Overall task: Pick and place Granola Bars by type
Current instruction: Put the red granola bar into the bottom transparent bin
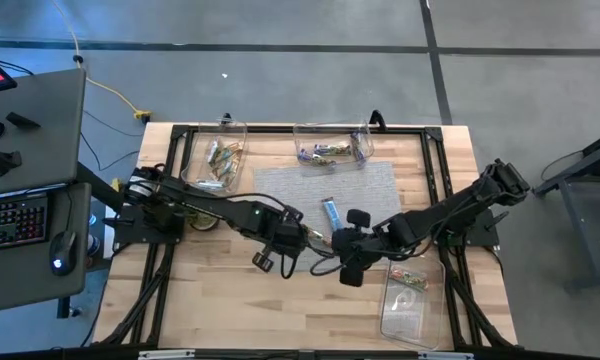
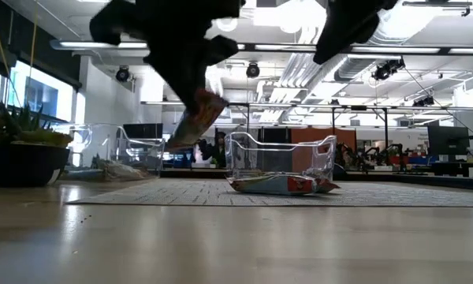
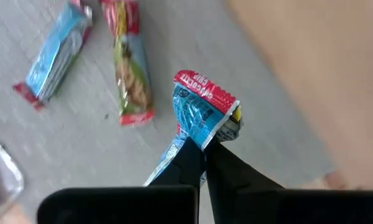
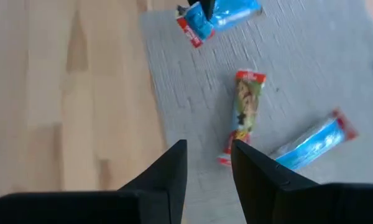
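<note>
While crinkled, the shiny blue bar [image 3: 199, 111] hangs pinched in the left claw [image 3: 202, 155].

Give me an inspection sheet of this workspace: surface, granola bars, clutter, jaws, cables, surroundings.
Surface: wooden table with a grey mat.
Job's things: one blue bar held off the mat; another blue bar and a green/red bar lie on the mat; more bars in three clear bins.
Clutter: potted plant at the table's edge.
Grippers: left gripper, jaws shut on the blue bar; right gripper, jaws open above the green/red bar.
Cables: yellow cable on the floor.
Surroundings: desk with keyboard and mouse.
</note>
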Motion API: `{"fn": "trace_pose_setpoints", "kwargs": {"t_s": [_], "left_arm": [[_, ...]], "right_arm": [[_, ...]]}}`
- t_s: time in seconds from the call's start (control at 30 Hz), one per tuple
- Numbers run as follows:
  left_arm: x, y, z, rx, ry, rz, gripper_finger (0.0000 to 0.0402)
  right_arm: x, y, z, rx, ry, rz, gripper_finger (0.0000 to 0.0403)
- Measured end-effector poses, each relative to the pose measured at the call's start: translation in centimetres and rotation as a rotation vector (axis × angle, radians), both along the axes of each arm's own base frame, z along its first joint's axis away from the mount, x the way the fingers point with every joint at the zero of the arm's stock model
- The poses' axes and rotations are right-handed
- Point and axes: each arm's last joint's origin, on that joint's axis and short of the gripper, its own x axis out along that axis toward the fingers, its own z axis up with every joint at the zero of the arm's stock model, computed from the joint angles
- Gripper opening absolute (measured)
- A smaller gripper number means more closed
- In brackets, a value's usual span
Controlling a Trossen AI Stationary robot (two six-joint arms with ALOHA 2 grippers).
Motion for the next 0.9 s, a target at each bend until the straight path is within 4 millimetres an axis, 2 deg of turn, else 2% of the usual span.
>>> {"fn": "trace_pose_setpoints", "kwargs": {"t_s": [0.1,0.23,0.37,0.43,0.57,0.67,0.77,0.9], "left_arm": [[0.5,-0.3,1.2,-0.065,-0.037,0.007,0.0],[1.1,-0.6,3.4,-0.14,-0.09,-0.015,0.0],[0.7,-0.2,7.3,-0.154,-0.147,-0.003,0.0],[-0.4,0.2,9.9,-0.164,-0.17,0.01,0.0],[-3.3,1.0,15.3,-0.22,-0.327,-0.006,0.0],[-5.9,1.5,18.1,-0.275,-0.447,-0.026,0.0],[-7.4,1.5,18.8,-0.357,-0.527,-0.078,0.0],[-8.3,1.3,17.0,-0.432,-0.539,-0.236,0.0]], "right_arm": [[0.1,-0.1,-0.1,-0.113,0.004,0.075,0.0108],[0.2,-0.5,0.1,-0.299,-0.024,0.076,0.0108],[0.3,-0.7,0.2,-0.408,-0.033,0.089,0.0108],[0.4,-0.6,0.4,-0.415,-0.051,0.09,0.0108],[1.0,-0.3,0.9,-0.427,-0.118,0.137,0.0108],[1.8,0.2,1.7,-0.434,-0.219,0.171,0.0108],[2.5,0.6,2.7,-0.417,-0.345,0.172,0.0108],[3.7,0.5,4.4,-0.337,-0.531,0.19,0.0108]]}}
